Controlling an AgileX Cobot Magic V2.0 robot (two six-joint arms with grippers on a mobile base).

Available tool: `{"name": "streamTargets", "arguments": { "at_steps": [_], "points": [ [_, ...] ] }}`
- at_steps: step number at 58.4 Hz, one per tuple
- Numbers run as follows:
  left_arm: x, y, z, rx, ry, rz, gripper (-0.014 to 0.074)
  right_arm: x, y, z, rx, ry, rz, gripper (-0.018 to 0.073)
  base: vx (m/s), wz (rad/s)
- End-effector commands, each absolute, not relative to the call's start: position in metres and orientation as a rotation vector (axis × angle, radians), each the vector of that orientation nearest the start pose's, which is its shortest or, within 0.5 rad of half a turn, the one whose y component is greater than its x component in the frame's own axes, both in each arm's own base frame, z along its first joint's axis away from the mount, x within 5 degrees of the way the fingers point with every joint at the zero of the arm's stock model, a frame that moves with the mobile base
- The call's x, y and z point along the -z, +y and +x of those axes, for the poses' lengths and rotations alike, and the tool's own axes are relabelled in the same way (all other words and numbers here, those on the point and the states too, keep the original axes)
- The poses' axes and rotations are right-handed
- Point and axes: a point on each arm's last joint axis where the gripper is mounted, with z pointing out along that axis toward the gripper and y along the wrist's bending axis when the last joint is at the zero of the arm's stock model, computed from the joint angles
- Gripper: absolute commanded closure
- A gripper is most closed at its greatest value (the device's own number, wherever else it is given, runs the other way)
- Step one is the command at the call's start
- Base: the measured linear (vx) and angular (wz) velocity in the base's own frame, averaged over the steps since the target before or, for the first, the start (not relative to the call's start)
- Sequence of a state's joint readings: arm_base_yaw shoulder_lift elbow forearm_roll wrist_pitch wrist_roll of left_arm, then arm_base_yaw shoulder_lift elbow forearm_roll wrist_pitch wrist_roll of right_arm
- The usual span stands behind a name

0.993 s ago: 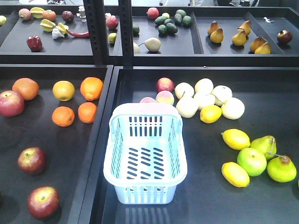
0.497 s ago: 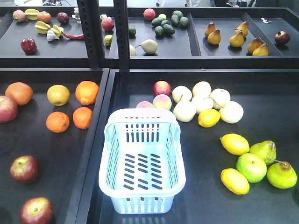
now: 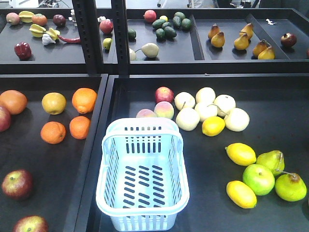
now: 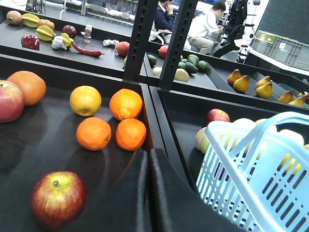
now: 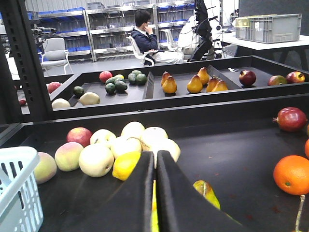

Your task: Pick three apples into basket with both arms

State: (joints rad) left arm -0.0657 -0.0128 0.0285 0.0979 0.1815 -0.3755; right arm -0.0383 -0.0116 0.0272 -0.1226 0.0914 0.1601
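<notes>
Apples (image 3: 17, 183): we count three on left tray (image 3: 29, 157). One sits mid-tray, second apple (image 3: 30, 224) at bottom of frame, third apple (image 3: 3, 118) cut by left edge, near oranges (image 3: 79, 126). All lie outside basket (image 3: 104, 159), which stands in right tray (image 3: 212, 203) just beside divider. Left claw (image 4: 148, 153) pressed together, gripping nothing, low over left tray near closest apple. Right claw (image 5: 155, 154) likewise together, bare, lemon (image 5: 124, 165) just ahead of tips.
</notes>
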Motion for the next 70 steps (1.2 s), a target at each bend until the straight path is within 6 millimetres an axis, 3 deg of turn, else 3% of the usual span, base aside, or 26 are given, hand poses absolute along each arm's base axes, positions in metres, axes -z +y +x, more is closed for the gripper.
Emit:
{"name": "streamTargets", "arguments": {
  "at_steps": [1, 70],
  "points": [
    [-0.2035, -0.0029, 0.0545, 0.271, 1.569, -0.175, 0.0602, -0.1995, -0.0026, 0.0561, 0.018, 1.516, 0.050, 0.0564, 0.03, -0.03],
    [-0.2070, -0.0037, 0.0544, 0.326, 1.529, -0.209, 0.0602, -0.1995, -0.0026, 0.0561, 0.018, 1.516, 0.050, 0.0564, 0.00, 0.00]
  ]
}}
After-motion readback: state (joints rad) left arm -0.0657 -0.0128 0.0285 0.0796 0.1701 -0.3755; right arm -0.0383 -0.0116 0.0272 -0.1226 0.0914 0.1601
